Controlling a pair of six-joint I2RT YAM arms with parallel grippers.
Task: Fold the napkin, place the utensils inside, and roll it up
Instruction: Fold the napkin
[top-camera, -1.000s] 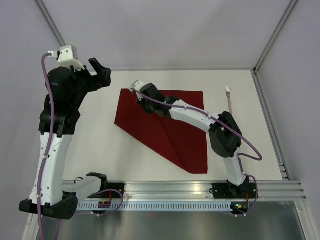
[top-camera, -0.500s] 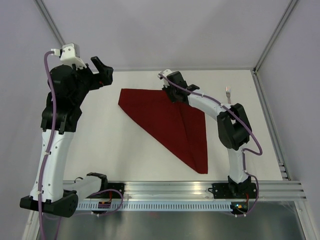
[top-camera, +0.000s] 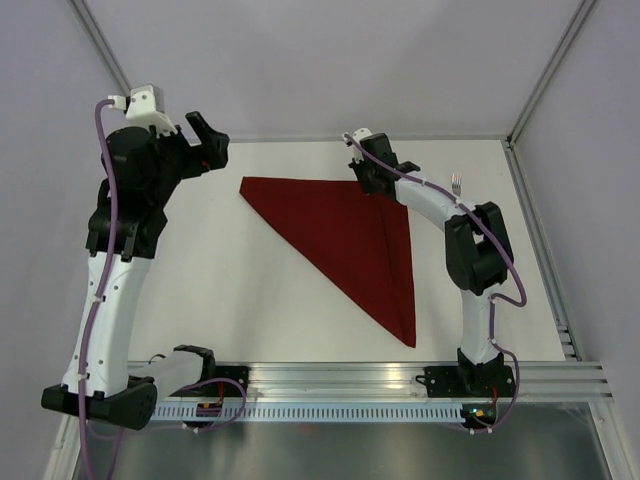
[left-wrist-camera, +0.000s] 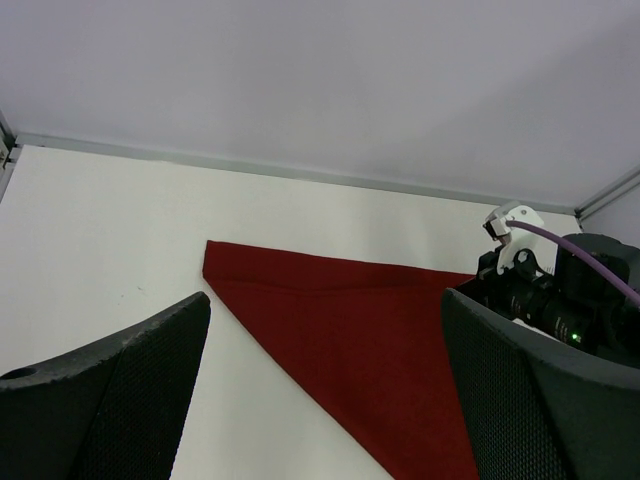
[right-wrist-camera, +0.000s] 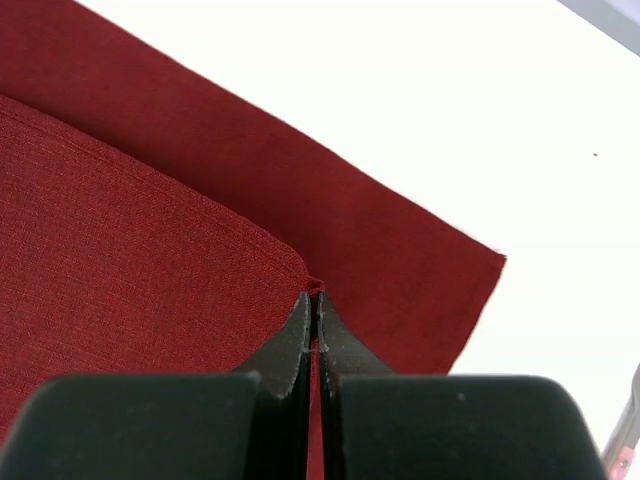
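Note:
The maroon napkin lies on the white table folded into a triangle, with its long edge running from far left to near right. My right gripper is shut on a napkin corner, held low over the cloth's far right corner. In the right wrist view the closed gripper pinches the upper layer of the napkin just short of the lower layer's corner. My left gripper is open and empty, raised beyond the napkin's far left point. The left wrist view shows the napkin between its fingers. A fork lies at the far right.
The fork's end shows at the lower right edge of the right wrist view. The right arm's wrist shows at the right of the left wrist view. A metal rail runs along the table's near edge, and walls close in the far and right sides.
My right gripper carried the napkin's near left corner across to the far right, laying the cloth over itself into a triangle. The left arm barely moved.

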